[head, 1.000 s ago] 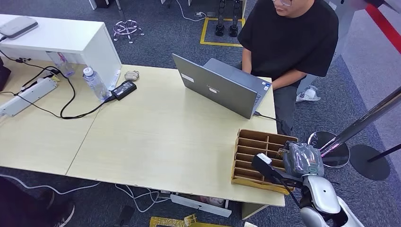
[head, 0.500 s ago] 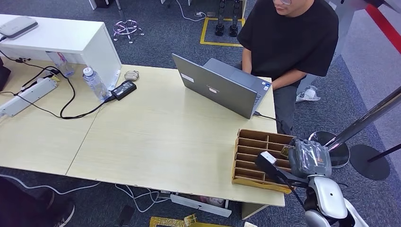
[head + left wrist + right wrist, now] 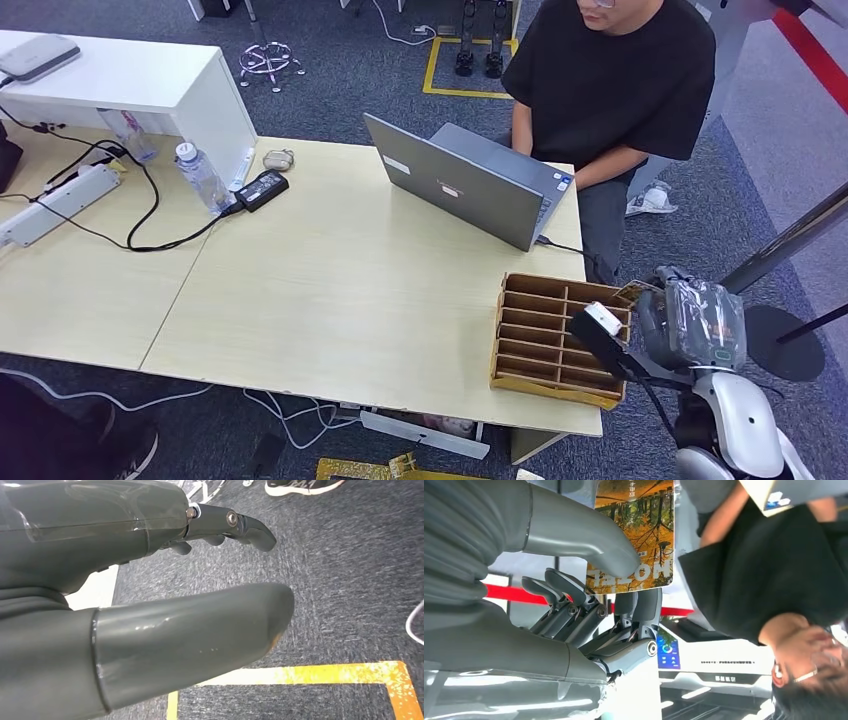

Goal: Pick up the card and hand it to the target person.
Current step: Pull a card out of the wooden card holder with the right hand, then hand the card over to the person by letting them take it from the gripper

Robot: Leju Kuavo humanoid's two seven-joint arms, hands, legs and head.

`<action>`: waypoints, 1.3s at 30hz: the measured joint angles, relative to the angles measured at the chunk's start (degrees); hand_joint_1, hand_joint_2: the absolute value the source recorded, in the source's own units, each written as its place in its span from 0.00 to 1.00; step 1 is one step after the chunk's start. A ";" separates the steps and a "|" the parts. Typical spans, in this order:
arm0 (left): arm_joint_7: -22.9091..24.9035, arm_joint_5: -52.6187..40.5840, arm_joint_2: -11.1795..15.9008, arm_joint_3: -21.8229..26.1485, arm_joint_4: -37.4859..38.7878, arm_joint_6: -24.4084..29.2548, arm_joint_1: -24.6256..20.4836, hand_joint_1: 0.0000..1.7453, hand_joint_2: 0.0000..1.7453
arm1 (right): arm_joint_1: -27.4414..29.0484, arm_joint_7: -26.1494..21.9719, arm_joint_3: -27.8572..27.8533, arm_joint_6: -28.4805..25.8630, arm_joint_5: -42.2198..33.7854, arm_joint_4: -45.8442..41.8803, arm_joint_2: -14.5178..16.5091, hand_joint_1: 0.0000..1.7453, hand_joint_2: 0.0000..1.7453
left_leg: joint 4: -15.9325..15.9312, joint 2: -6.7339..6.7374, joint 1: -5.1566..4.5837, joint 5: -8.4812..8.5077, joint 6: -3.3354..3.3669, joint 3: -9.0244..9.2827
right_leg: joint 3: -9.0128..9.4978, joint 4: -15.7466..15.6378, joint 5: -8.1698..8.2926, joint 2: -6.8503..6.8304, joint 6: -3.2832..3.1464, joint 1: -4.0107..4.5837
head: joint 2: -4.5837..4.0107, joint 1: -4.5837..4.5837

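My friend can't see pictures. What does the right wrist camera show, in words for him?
The robot's right hand pinches a card printed with autumn trees between its thick grey thumb and darker fingers. Beyond the card is a person in a black T-shirt. The view is turned upside down.

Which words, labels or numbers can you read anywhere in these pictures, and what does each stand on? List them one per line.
"HOTEL": large pale letters, shown upside down in the right wrist view, on the card pinched by the right hand.
Small print at the card's other end: too small to read.
Stickers on the laptop: too small to read.
Blue screen behind the hand: unreadable.
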 joint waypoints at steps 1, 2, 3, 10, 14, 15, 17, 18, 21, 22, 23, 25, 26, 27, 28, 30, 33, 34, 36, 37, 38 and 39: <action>-0.09 -0.15 0.00 0.00 0.00 -0.08 0.00 0.00 0.00 | -0.16 -0.63 -0.41 -0.61 -0.95 -0.07 -0.04 1.00 1.00 | 0.00 0.00 0.00 0.00 0.00 0.00 | 0.00 0.00 0.00 0.00 0.00 0.00 | 0.00 0.01; -0.16 -0.28 0.00 0.00 0.00 -0.11 0.00 0.00 0.00 | -0.40 -1.35 -0.81 -1.34 -2.00 -0.07 -0.07 1.00 1.00 | 0.00 0.00 0.00 0.00 0.00 0.00 | 0.00 0.00 0.01 0.00 0.01 0.00 | 0.00 0.01; -0.24 -0.38 0.00 0.00 0.00 -0.14 0.00 0.00 0.00 | -0.70 -2.03 -1.18 -2.06 -3.02 -0.04 -0.08 1.00 1.00 | 0.00 0.00 0.00 0.00 0.00 -0.01 | 0.00 0.00 0.01 0.00 0.01 0.00 | 0.00 0.01; -0.85 -0.99 0.00 0.00 0.00 -0.63 -0.02 0.00 0.00 | -4.77 -6.75 -2.63 -5.43 -10.51 2.34 -0.05 1.00 1.00 | 0.00 0.00 0.00 0.02 -0.02 -0.02 | 0.00 0.00 0.02 0.00 0.02 0.00 | 0.00 0.01; -1.06 -1.60 0.00 -0.02 0.00 -0.72 -0.03 0.00 0.00 | -8.14 -9.19 -2.79 -6.99 -13.91 6.25 0.08 1.00 1.00 | 0.00 0.00 0.00 0.02 -0.02 -0.02 | 0.00 0.00 0.02 -0.01 0.02 0.00 | 0.00 0.01; -1.08 -1.73 0.00 -0.02 0.00 -0.77 -0.03 0.00 0.00 | -8.86 -9.53 -2.78 -7.26 -14.35 7.26 0.15 1.00 1.00 | 0.00 0.00 0.00 0.03 -0.02 -0.03 | 0.01 0.01 0.02 -0.02 0.02 0.00 | 0.00 0.01; -1.09 -1.94 0.00 -0.02 0.00 -0.96 -0.04 0.00 0.00 | -10.27 -10.29 -2.73 -7.82 -15.23 9.46 0.33 1.00 1.00 | 0.00 0.00 0.00 0.03 -0.02 -0.03 | 0.01 0.01 0.02 -0.02 0.02 0.00 | 0.00 0.01; -1.09 -2.08 0.00 -0.02 0.00 -1.06 -0.04 0.00 0.00 | -10.93 -10.71 -2.70 -8.19 -15.57 10.65 0.42 1.00 1.00 | 0.00 -0.01 0.00 0.03 -0.02 -0.04 | 0.00 0.01 0.02 -0.02 0.02 0.00 | 0.00 0.01; -1.02 -2.56 0.00 -0.02 0.00 -1.41 -0.06 0.00 0.00 | -12.96 -11.74 -2.37 -9.15 -16.09 14.81 0.76 1.00 1.00 | 0.00 -0.01 0.00 0.03 -0.02 -0.05 | 0.00 0.01 0.02 -0.03 0.02 0.00 | 0.00 0.01; -1.00 -2.66 0.00 -0.02 0.00 -1.54 -0.06 0.00 0.00 | -13.53 -12.05 -2.21 -9.35 -16.24 16.22 0.87 1.00 1.00 | 0.00 -0.02 0.00 0.03 -0.02 -0.05 | 0.00 0.01 0.02 -0.03 0.02 0.00 | 0.00 0.01; -0.99 -2.73 0.00 -0.02 0.00 -1.66 -0.07 0.00 0.00 | -13.98 -12.45 -2.07 -9.55 -16.50 17.58 1.01 1.00 1.00 | 0.00 -0.02 0.00 0.03 -0.02 -0.06 | 0.00 0.01 0.02 -0.04 0.02 0.00 | 0.00 0.01; -0.99 -2.80 0.00 -0.02 0.00 -1.78 -0.06 0.00 0.00 | -14.57 -13.44 -1.82 -9.90 -17.40 19.78 1.35 1.00 1.00 | 0.00 -0.03 0.00 0.03 -0.02 -0.07 | 0.00 0.01 0.02 -0.05 0.02 0.00 | 0.00 0.01; -0.99 -2.87 0.00 -0.02 0.00 -1.81 -0.07 0.00 0.00 | -14.86 -14.00 -1.66 -10.05 -18.00 20.90 1.60 1.00 1.00 | 0.00 -0.03 0.00 0.03 -0.02 -0.07 | 0.00 0.01 0.02 -0.04 0.02 0.00 | 0.00 0.01; -1.03 -2.98 0.00 -0.02 0.00 -1.84 -0.07 0.00 0.00 | -15.15 -14.52 -1.50 -10.15 -18.56 22.04 1.87 1.00 1.00 | 0.00 -0.03 0.00 0.03 -0.02 -0.07 | 0.00 0.01 0.02 -0.04 0.02 0.00 | 0.00 0.01; -1.07 -3.14 0.00 -0.03 0.00 -1.89 -0.07 0.00 0.00 | -15.46 -14.98 -1.32 -10.24 -19.01 23.21 2.17 1.00 1.00 | 0.00 -0.03 0.00 0.03 -0.02 -0.07 | -0.01 0.01 0.02 -0.04 0.02 0.00 | 0.00 0.01; -1.19 -3.46 0.00 -0.04 0.00 -1.99 -0.07 0.00 0.00 | -15.95 -15.70 -0.95 -10.51 -19.51 25.25 2.76 1.00 1.00 | 0.00 -0.03 0.00 0.03 -0.02 -0.07 | 0.00 0.01 0.02 -0.05 0.02 0.00 | 0.00 0.01; -1.36 -3.64 0.00 -0.04 0.00 -2.16 -0.07 0.00 0.00 | -16.40 -16.34 -0.34 -10.83 -19.68 27.54 3.44 1.00 1.00 | 0.00 -0.04 0.00 0.03 -0.02 -0.08 | 0.00 0.01 0.02 -0.05 0.02 0.00 | 0.00 0.00; -1.38 -3.65 0.00 -0.04 0.00 -2.21 -0.07 0.00 0.00 | -16.54 -16.44 -0.18 -10.87 -19.68 28.22 3.66 1.00 1.00 | 0.00 -0.04 0.00 0.03 -0.02 -0.08 | -0.01 0.02 0.02 -0.05 0.02 0.00 | 0.00 -0.01; -1.39 -3.68 0.00 -0.04 0.00 -2.27 -0.07 0.00 0.00 | -16.80 -16.59 0.17 -10.92 -19.68 29.35 4.11 1.00 1.00 | 0.00 -0.03 0.00 0.03 -0.02 -0.07 | -0.01 0.02 0.02 -0.04 0.02 0.00 | 0.00 0.01; -1.39 -3.70 0.00 -0.04 0.00 -2.28 -0.07 0.00 0.00 | -16.93 -16.63 0.38 -10.93 -19.68 29.78 4.31 1.00 1.00 | 0.00 -0.03 0.00 0.03 -0.02 -0.07 | -0.01 0.02 0.02 -0.04 0.02 0.00 | 0.00 0.01; -1.39 -3.73 0.00 -0.04 0.00 -2.28 -0.07 0.00 0.00 | -17.04 -16.69 0.57 -10.94 -19.68 30.16 4.50 1.00 1.00 | 0.00 -0.03 0.00 0.03 -0.02 -0.07 | -0.01 0.02 0.02 -0.05 0.02 0.00 | 0.00 0.01; -1.39 -3.74 0.00 -0.04 0.00 -2.28 -0.07 0.00 0.00 | -17.14 -16.72 0.75 -10.95 -19.68 30.49 4.68 1.00 1.00 | 0.00 -0.03 0.00 0.03 -0.02 -0.07 | -0.01 0.02 0.02 -0.05 0.02 0.00 | 0.00 0.01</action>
